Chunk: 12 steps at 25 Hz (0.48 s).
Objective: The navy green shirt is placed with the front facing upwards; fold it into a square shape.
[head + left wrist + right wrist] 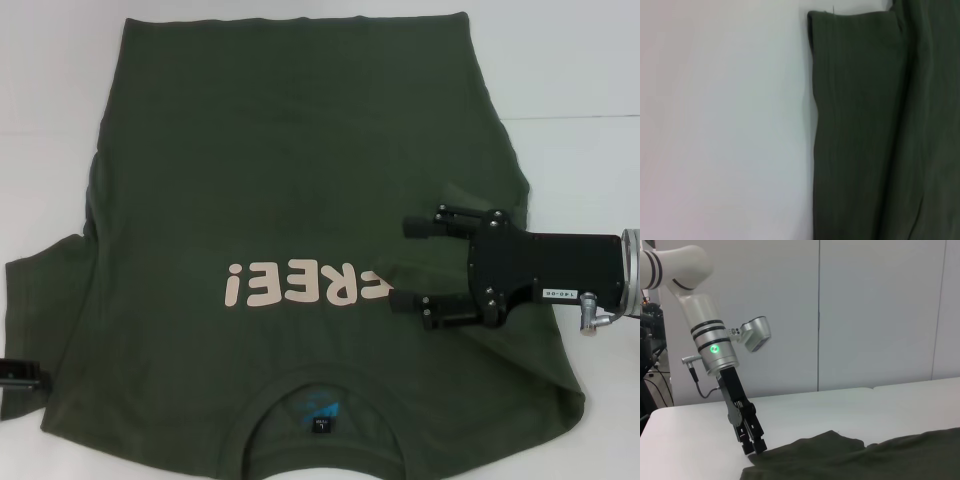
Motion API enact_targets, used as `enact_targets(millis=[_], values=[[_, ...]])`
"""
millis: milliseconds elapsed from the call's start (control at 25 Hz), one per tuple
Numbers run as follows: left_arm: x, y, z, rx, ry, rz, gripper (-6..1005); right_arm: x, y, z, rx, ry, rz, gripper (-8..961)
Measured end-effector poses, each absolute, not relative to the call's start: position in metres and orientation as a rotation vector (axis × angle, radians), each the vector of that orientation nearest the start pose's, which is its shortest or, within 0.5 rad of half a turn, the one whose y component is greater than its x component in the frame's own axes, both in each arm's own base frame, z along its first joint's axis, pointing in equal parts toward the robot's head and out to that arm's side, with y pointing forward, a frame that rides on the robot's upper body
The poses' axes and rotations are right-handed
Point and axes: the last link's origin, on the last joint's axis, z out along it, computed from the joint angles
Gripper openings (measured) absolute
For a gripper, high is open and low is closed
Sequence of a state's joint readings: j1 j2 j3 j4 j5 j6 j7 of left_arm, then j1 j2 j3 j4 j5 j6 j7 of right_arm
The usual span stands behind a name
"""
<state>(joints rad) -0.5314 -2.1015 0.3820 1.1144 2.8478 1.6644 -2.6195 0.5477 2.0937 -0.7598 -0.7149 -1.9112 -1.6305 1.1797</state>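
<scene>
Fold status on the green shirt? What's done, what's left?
Early. Done: the navy green shirt lies front up, and its right side looks folded in over the start of the lettering. In hand: right gripper, jaws open, is over that fold; left gripper is at the shirt's left edge. Left: left side, lengthwise folds.

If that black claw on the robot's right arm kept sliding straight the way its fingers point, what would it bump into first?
The right gripper is open, fingers pointing across the navy green shirt toward the pink "FREE!" lettering. Going straight on, it has only shirt fabric ahead near that lettering, though its height above the cloth is unclear, so I can't tell whether it would bump into that or pass over it.
</scene>
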Motion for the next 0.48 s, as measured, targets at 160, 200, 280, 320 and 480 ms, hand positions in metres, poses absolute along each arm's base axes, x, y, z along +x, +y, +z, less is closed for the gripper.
enact_targets(millis=[160, 200, 280, 320, 480], values=[[-0.3456, 0.2976, 0.0838, 2.334, 2.708, 0.0, 853, 0.229, 0.333, 0.0003, -2.785, 0.187, 0.771, 916], [-0.3455, 0.2978, 0.0838, 2.334, 2.707, 0.0, 853, 0.2292, 0.333, 0.0001, -2.785, 0.188, 0.77, 916], [-0.345, 0.2983, 0.0838, 2.336, 2.705, 0.001, 853, 0.2296, 0.3333, -0.0002, -2.783, 0.192, 0.768, 917], [-0.3448, 0.2986, 0.0838, 2.337, 2.704, 0.001, 853, 0.2297, 0.3334, -0.0003, -2.782, 0.193, 0.767, 917], [-0.3445, 0.2989, 0.0838, 2.339, 2.703, 0.001, 854, 0.2299, 0.3334, -0.0004, -2.782, 0.194, 0.767, 917]])
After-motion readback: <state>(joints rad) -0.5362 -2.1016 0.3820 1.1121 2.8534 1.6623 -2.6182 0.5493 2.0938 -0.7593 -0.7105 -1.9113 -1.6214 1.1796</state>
